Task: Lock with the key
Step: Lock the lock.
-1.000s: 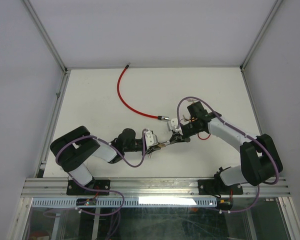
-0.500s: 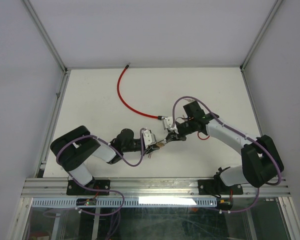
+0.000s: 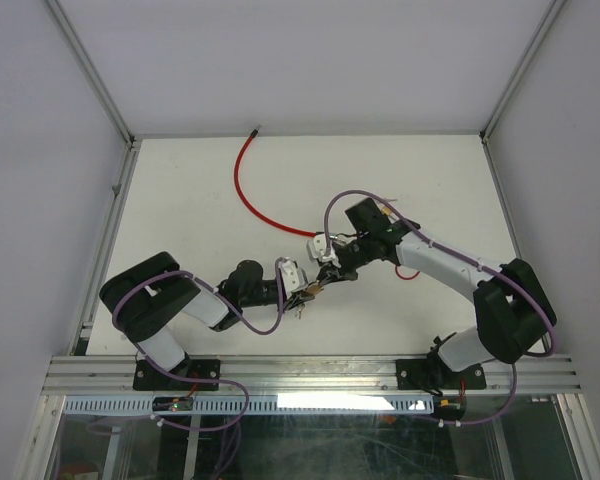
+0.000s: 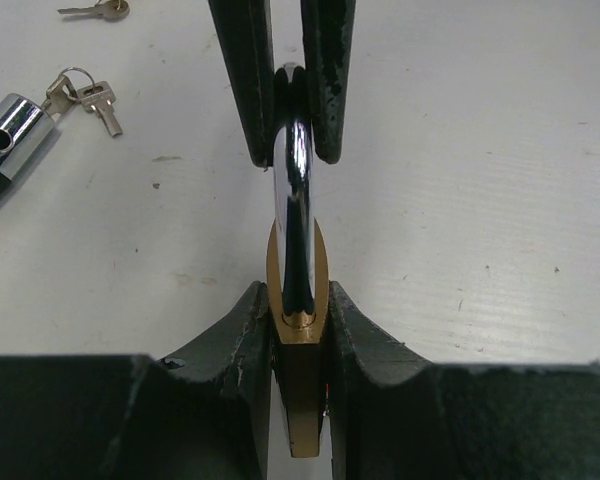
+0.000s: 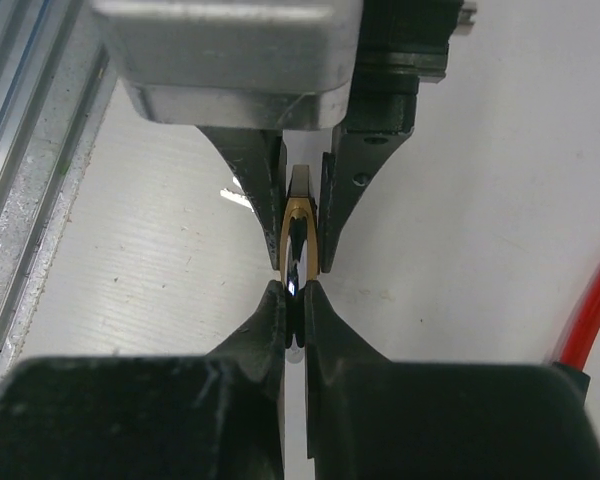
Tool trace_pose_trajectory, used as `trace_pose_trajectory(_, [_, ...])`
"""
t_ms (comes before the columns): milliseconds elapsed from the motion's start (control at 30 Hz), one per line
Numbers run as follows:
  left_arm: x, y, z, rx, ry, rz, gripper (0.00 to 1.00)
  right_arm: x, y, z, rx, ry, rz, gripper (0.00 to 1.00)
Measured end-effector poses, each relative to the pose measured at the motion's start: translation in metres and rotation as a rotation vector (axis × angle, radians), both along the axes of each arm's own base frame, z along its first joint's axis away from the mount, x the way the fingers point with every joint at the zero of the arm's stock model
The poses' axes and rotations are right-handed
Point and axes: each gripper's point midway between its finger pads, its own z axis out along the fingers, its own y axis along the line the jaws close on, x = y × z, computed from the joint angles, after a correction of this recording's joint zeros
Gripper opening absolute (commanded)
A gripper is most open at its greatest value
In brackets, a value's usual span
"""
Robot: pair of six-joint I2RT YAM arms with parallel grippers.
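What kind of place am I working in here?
Probably a lab robot cell: a white table boxed in by plain panels, with aluminium rails along its near edge.

A flat white matte table top point(image 3: 180, 200) is seen from above, filling the middle of the top view. It is enclosed by plain pale grey wall panels point(image 3: 310, 60) at 12, 9 and 3 o'clock. Slim silver aluminium frame posts point(image 3: 90, 70) are set in the far corners, running out toward 11 and 1 o'clock. Along the edge at 6 o'clock a ribbed silver aluminium rail point(image 3: 310, 372) is laid across the whole width. Below it a white slotted plastic cable duct point(image 3: 110, 405) and a clear glass pane point(image 3: 540, 440) are seen, and a bright strip of light point(image 3: 330, 400) is reflected there. The surface is lit evenly, and only soft shadows are cast.
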Motion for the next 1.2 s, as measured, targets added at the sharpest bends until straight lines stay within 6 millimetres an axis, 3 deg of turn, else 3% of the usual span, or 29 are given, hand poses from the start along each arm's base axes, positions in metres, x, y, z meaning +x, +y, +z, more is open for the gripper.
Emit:
trace_pose_trajectory(633, [0.007, 0.009, 0.001, -0.023, 0.034, 0.048, 0.0, 0.012, 0.012, -0.004, -0.206, 0.053, -0.127, 0.0])
trace_pose_trajectory(1200, [-0.001, 0.024, 0.004, -0.057, -0.028, 0.045, 0.0, -0.015, 0.043, -0.001, -0.228, 0.201, -0.127, 0.0])
